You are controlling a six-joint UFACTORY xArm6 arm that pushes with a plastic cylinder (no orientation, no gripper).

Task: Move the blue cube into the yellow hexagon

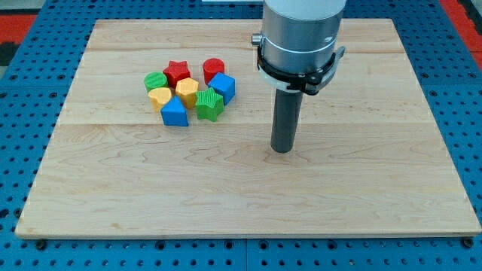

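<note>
The silver-grey cylindrical arm housing (301, 30) comes down from the view's top, ringed by a black clamp collar (296, 69). Below it the straight dark rod (285, 117) hangs upright (no visible tilt), my tip (282, 150) at its lower end.

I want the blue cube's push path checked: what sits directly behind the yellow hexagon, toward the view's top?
Behind the yellow hexagon block sit the red star block and red cylinder block. The blue cube lies to its right. My tip stands apart, far right. Nothing shows hidden underneath.
</note>
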